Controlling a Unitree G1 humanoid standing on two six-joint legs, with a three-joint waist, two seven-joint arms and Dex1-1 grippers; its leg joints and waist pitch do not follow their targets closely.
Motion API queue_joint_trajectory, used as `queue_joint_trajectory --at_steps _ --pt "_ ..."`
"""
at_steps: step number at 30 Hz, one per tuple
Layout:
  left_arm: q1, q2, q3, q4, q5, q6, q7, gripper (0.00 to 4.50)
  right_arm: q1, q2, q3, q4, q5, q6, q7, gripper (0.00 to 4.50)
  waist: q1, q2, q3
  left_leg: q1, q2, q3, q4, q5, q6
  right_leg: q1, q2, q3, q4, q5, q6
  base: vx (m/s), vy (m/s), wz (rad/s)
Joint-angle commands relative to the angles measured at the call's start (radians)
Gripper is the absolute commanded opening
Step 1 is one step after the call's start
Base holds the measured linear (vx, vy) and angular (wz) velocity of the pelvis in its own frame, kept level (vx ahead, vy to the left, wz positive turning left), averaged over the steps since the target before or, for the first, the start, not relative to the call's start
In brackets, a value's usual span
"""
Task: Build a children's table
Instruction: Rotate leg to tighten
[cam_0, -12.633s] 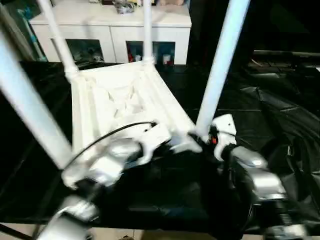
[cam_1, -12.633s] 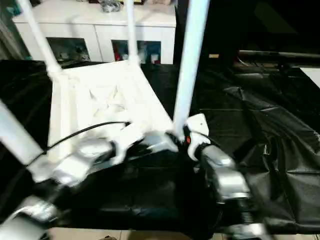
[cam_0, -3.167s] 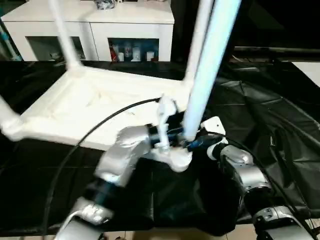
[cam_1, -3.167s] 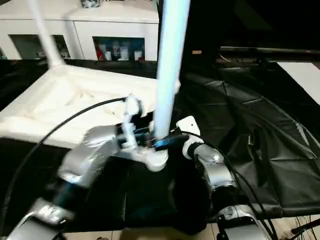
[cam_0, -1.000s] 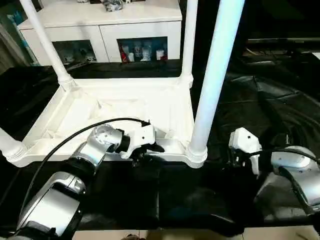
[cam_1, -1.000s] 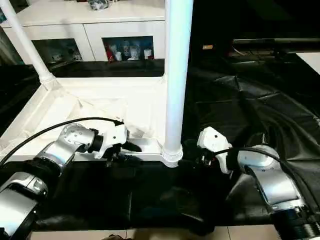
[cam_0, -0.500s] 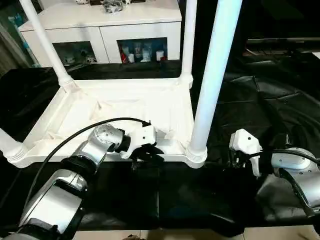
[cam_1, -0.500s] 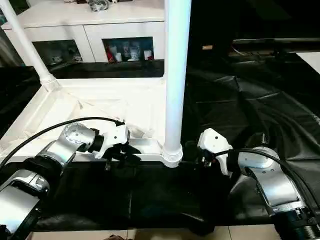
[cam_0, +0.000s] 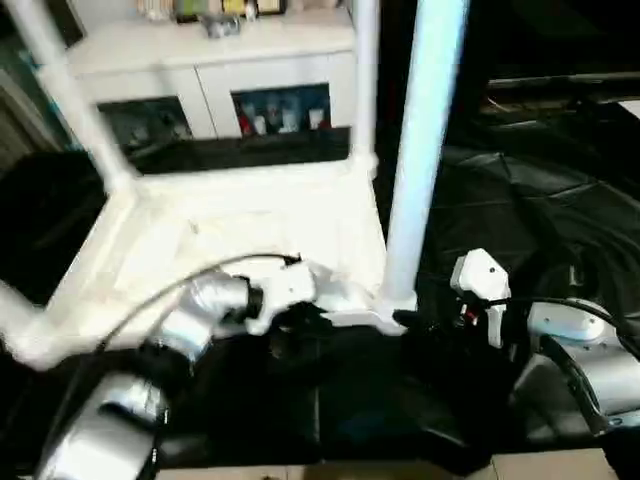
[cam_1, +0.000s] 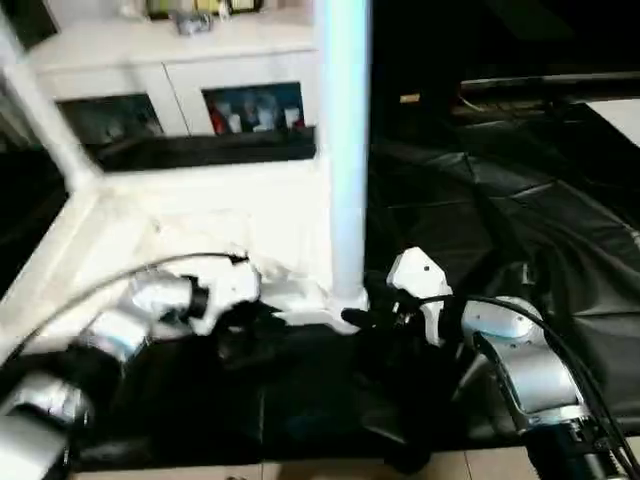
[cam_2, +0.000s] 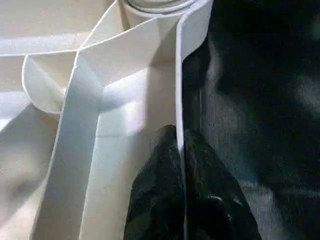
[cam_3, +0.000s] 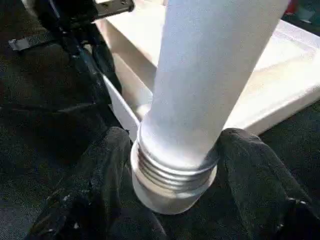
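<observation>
Looking down from the head, you have the table top (cam_0: 240, 215) lying upside down at about 11 o'clock on the black sheet (cam_0: 560, 210), with its legs pointing straight up. The near right leg (cam_0: 420, 150) rises at 12 o'clock from its corner socket (cam_3: 172, 187), its long axis upright. Your right gripper (cam_3: 172, 165) is the nearer one: its fingers (cam_3: 107, 165) stand apart on either side of the socket, though I can't quite tell if they press it. Your left gripper (cam_2: 179, 145) is pinched shut on the thin side wall of the top (cam_2: 187, 30), at 9 o'clock from that leg.
</observation>
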Motion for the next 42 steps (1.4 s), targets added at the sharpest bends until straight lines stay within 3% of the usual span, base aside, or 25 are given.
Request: queue_joint_trajectory --at_steps 1,2,4,5,6,7,9,10,11,12,13,14,15,19,28,31,34,42 --pt "0.056 -0.011 0.015 0.013 -0.011 0.054 0.067 0.03 0.002 0.002 0.018 0.002 -0.008 -0.014 0.006 3.10 0.007 -0.047 -0.046 0.008 0.074 -0.044 -0.073 -0.258 0.074 0.026 -0.081 0.040 -0.090 -0.425 -0.198 0.000 0.000 0.00" --pt "0.062 -0.011 0.015 -0.009 -0.010 0.068 0.068 0.03 -0.001 0.003 0.023 0.009 -0.015 -0.021 0.007 3.10 0.005 -0.046 -0.045 0.008 0.073 -0.045 -0.074 -0.264 0.071 0.024 -0.079 0.039 -0.091 -0.443 -0.191 0.000 0.000 0.00" --pt "0.079 -0.010 0.017 -0.073 -0.019 0.091 0.052 0.03 -0.018 0.013 0.034 0.043 -0.039 -0.046 -0.006 3.10 0.002 -0.053 -0.044 0.007 0.074 -0.047 -0.078 -0.276 0.063 0.023 -0.081 0.039 -0.094 -0.478 -0.174 0.000 0.000 0.00" --pt "0.083 -0.010 0.018 -0.088 -0.024 0.096 0.046 0.03 -0.025 0.017 0.036 0.054 -0.046 -0.053 -0.012 3.10 0.000 -0.048 -0.045 0.009 0.073 -0.048 -0.079 -0.285 0.060 0.020 -0.079 0.038 -0.095 -0.484 -0.170 0.000 0.000 0.00" --pt "0.094 -0.006 0.016 -0.122 -0.032 0.095 0.023 0.03 -0.046 0.035 0.039 0.085 -0.060 -0.079 -0.038 3.10 -0.003 -0.057 -0.045 0.010 0.073 -0.046 -0.078 -0.289 0.058 0.018 -0.077 0.039 -0.096 -0.476 -0.170 0.000 0.000 0.00" --pt "0.094 -0.006 0.016 -0.122 -0.032 0.095 0.023 0.03 -0.046 0.035 0.039 0.085 -0.060 -0.079 -0.038 3.10 -0.005 -0.052 -0.048 0.007 0.073 -0.048 -0.079 -0.278 0.058 0.019 -0.079 0.039 -0.091 -0.450 -0.178 0.000 0.000 0.00" --pt "0.102 0.002 0.017 -0.152 -0.025 0.108 0.034 0.03 -0.079 0.065 0.036 0.122 -0.060 -0.077 -0.067 3.10 -0.009 -0.075 -0.048 0.004 0.071 -0.043 -0.077 -0.257 0.073 0.021 -0.077 0.039 -0.089 -0.412 -0.185 0.000 0.000 0.00" --pt "0.107 0.004 0.021 -0.163 -0.025 0.113 0.046 0.03 -0.100 0.087 0.039 0.141 -0.056 -0.074 -0.076 3.10 -0.009 -0.081 -0.050 0.002 0.071 -0.043 -0.075 -0.239 0.081 0.022 -0.079 0.038 -0.085 -0.397 -0.189 0.000 0.000 0.00" --pt "0.108 0.004 0.024 -0.167 -0.026 0.115 0.050 0.03 -0.108 0.096 0.040 0.148 -0.054 -0.071 -0.079 3.10 -0.009 -0.075 -0.050 -0.001 0.069 -0.045 -0.074 -0.225 0.084 0.024 -0.081 0.038 -0.081 -0.389 -0.190 0.000 0.000 0.00" --pt "0.115 0.008 0.027 -0.180 -0.027 0.122 0.054 0.03 -0.120 0.108 0.046 0.157 -0.051 -0.069 -0.076 3.10 -0.011 -0.080 -0.050 -0.004 0.070 -0.045 -0.075 -0.211 0.086 0.025 -0.080 0.036 -0.081 -0.381 -0.188 0.000 0.000 0.00" --pt "0.122 0.011 0.028 -0.193 -0.026 0.130 0.058 0.03 -0.126 0.112 0.048 0.162 -0.047 -0.067 -0.070 3.10 -0.010 -0.091 -0.051 -0.002 0.073 -0.044 -0.076 -0.206 0.087 0.024 -0.079 0.036 -0.079 -0.366 -0.188 0.000 0.000 0.00" --pt "0.125 0.013 0.029 -0.200 -0.026 0.135 0.061 0.03 -0.130 0.114 0.048 0.165 -0.044 -0.066 -0.066 3.10 -0.007 -0.089 -0.053 0.001 0.074 -0.043 -0.075 -0.196 0.089 0.021 -0.078 0.038 -0.077 -0.335 -0.194 0.000 0.000 0.00" --pt "0.132 0.016 0.031 -0.215 -0.024 0.146 0.062 0.03 -0.136 0.117 0.048 0.172 -0.039 -0.069 -0.057 3.10 -0.007 -0.096 -0.055 0.001 0.074 -0.041 -0.073 -0.188 0.092 0.022 -0.077 0.038 -0.075 -0.312 -0.198 0.000 0.000 0.00" --pt "0.160 0.033 0.037 -0.266 -0.023 0.169 0.060 0.03 -0.156 0.128 0.046 0.204 -0.034 -0.086 -0.039 3.10 -0.006 -0.104 -0.058 -0.003 0.074 -0.038 -0.070 -0.147 0.119 0.022 -0.076 0.037 -0.064 -0.193 -0.232 0.000 0.000 0.00" --pt "0.150 0.059 0.041 -0.277 -0.014 0.181 0.045 0.03 -0.178 0.159 0.047 0.249 -0.017 -0.115 -0.015 3.10 -0.006 -0.103 -0.058 0.000 0.073 -0.038 -0.069 -0.170 0.098 0.026 -0.076 0.038 -0.062 -0.182 -0.249 0.000 0.000 0.00" --pt "0.144 0.068 0.034 -0.277 -0.007 0.189 0.033 0.03 -0.180 0.170 0.044 0.265 -0.014 -0.124 -0.012 3.10 -0.006 -0.098 -0.058 0.002 0.074 -0.037 -0.068 -0.163 0.097 0.025 -0.074 0.038 -0.059 -0.153 -0.261 0.000 0.000 0.00" --pt "0.137 0.075 0.026 -0.276 -0.007 0.201 0.018 0.00 -0.185 0.187 0.033 0.280 -0.001 -0.136 -0.006 2.75 -0.006 -0.097 -0.059 0.003 0.074 -0.037 -0.067 -0.164 0.097 0.026 -0.073 0.037 -0.058 -0.139 -0.272 0.000 0.000 0.00" --pt "0.121 0.080 0.023 -0.258 -0.002 0.204 0.008 0.00 -0.195 0.204 0.044 0.316 -0.006 -0.161 0.015 2.64 -0.006 -0.096 -0.058 0.003 0.074 -0.038 -0.069 -0.186 0.081 0.027 -0.074 0.037 -0.059 -0.160 -0.273 0.000 0.000 0.00"
